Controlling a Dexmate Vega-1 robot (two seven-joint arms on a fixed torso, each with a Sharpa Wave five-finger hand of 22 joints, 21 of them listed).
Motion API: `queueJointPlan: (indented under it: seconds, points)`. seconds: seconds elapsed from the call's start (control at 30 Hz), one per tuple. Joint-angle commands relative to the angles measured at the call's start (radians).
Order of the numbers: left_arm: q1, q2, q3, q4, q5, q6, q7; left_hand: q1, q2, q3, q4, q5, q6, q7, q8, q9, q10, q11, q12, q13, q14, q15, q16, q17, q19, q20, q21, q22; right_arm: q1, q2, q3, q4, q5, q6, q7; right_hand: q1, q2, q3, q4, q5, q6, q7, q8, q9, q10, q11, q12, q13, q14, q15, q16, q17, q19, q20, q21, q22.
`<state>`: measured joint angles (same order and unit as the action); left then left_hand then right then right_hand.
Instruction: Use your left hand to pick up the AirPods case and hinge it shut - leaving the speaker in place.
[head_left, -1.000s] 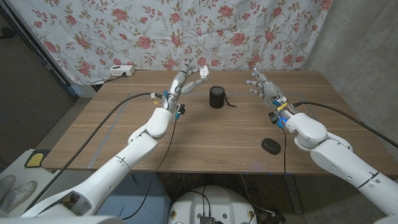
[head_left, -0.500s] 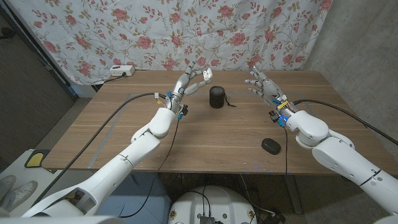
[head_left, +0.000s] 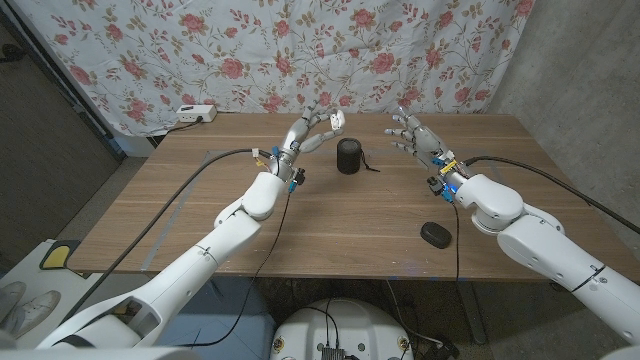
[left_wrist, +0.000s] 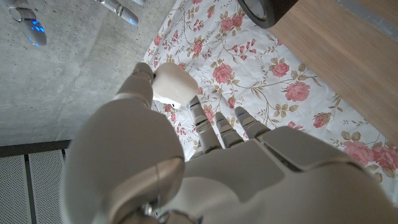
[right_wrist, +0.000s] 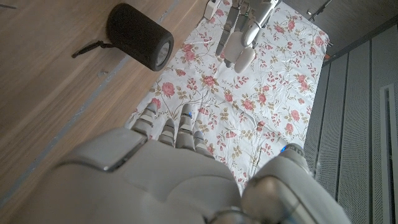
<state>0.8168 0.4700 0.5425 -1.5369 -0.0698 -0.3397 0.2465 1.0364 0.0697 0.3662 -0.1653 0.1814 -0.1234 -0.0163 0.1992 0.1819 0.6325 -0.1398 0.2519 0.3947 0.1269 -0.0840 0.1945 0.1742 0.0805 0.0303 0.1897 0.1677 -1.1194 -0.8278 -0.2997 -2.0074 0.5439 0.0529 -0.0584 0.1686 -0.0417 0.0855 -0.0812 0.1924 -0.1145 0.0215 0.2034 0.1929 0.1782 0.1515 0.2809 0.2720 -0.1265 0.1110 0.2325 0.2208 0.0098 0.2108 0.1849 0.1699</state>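
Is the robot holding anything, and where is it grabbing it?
The left hand pinches the white AirPods case at its fingertips. The right hand holds nothing.

Speaker (head_left: 348, 156) mid-table between the robot hands, AirPods case (head_left: 336, 120) above its left, behind.

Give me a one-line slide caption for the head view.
Left hand holds the white earbud case above the table; speaker stays put.

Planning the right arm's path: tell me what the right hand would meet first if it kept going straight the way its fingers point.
Probably nothing on the table. The right hand points up and away toward the floral curtain; the speaker sits off to its side. Depth is unclear.
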Motion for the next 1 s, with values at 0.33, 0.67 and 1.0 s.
queueJointPlan:
  seconds: [0.33,0.67,1.0]
  points:
    - [-0.018,-0.023,0.022,0.044,-0.009,-0.020,-0.015,0.017,0.002,0.001,0.003,0.005,-0.010,0.001,-0.005,0.000,0.075,-0.070,0.003,0.020,0.006,-0.001,0.001,0.002,0.005,0.007,0.000,0.003,0.084,0.005,-0.066,0.028,0.000,-0.015,0.079,-0.008,0.002,-0.002,-0.001,0.009,-0.002,0.004,0.002,0.004,0.006,-0.003,0.004,0.005,-0.008,0.000,-0.002,0.002,-0.006,0.000,0.001,0.003]
    - [-0.025,-0.032,0.030,0.061,-0.017,-0.032,-0.028,0.020,0.002,-0.001,0.004,0.005,-0.007,0.001,-0.004,0.000,0.078,-0.070,0.001,0.022,0.011,-0.001,0.002,0.002,0.005,0.005,0.000,0.003,0.116,0.004,-0.088,0.035,-0.002,-0.022,0.110,-0.008,0.005,-0.002,-0.001,0.010,-0.001,0.005,0.002,0.004,0.006,-0.002,0.003,0.008,-0.015,-0.001,-0.005,0.001,-0.010,0.000,0.001,0.003]
    - [-0.034,-0.037,0.038,0.074,-0.016,-0.028,-0.034,0.022,0.002,-0.003,0.005,0.005,-0.006,0.002,-0.004,0.000,0.080,-0.070,-0.001,0.024,0.012,0.000,0.002,0.002,0.006,0.006,0.000,0.003,0.132,-0.001,-0.095,0.033,-0.010,-0.029,0.115,-0.008,0.007,-0.002,-0.001,0.012,-0.002,0.004,0.002,0.004,0.005,-0.002,0.002,0.009,-0.017,0.000,-0.006,0.000,-0.012,0.000,0.000,0.002]
